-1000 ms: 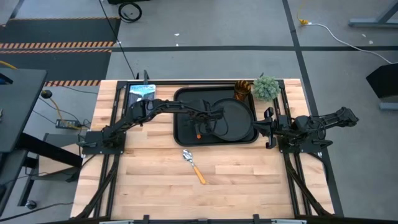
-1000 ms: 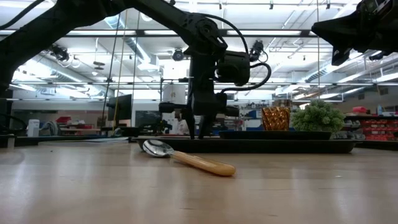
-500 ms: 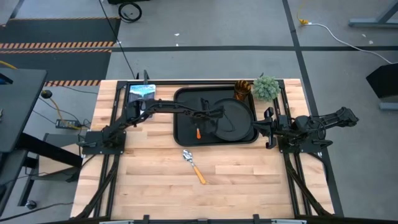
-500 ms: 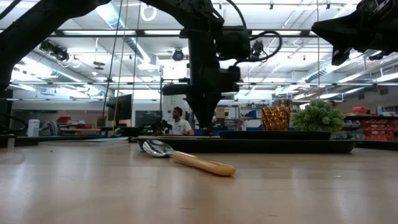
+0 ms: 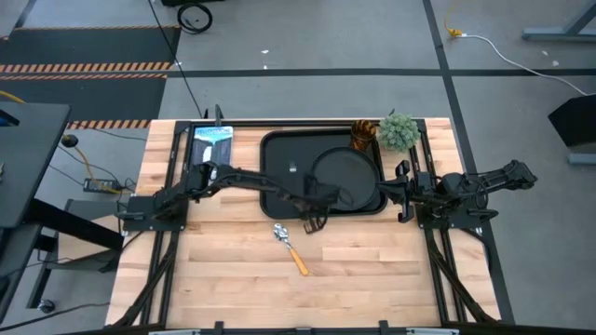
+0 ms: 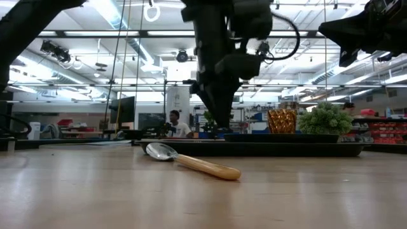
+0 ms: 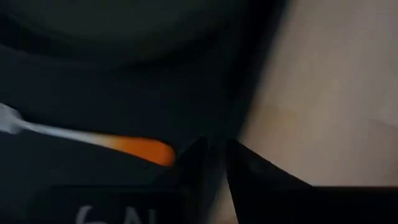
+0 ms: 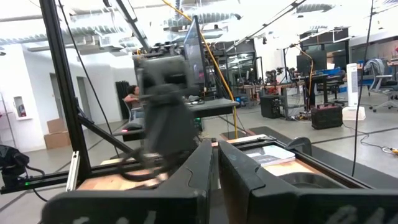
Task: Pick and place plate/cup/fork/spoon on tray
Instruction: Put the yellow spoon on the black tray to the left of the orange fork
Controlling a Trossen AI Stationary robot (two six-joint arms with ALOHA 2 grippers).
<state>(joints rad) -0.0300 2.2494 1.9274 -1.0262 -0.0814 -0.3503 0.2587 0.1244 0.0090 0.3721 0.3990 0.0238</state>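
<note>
The left claw [image 5: 312, 220] hangs over the tray's [image 5: 276, 207] front rim, fingers nearly together and holding nothing. The fork [image 7: 93, 138] lies in the tray just beside them, probably flat. Plate [image 5: 343, 174] and cup [image 5: 361, 136] sit on the tray; the spoon [image 5: 290, 247] lies on the counter [image 5: 372, 270]. The right claw [image 5: 402, 193] waits by the counter's right edge, fingers narrow.

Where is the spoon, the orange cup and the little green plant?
spoon [image 5: 290, 247]: high view, on the middle where the bowl meets the yellow-orange handle.
cup [image 6: 282, 120]: low view, on the amber side wall.
plant [image 5: 398, 130]: high view, on the middle of its leafy top.
</note>
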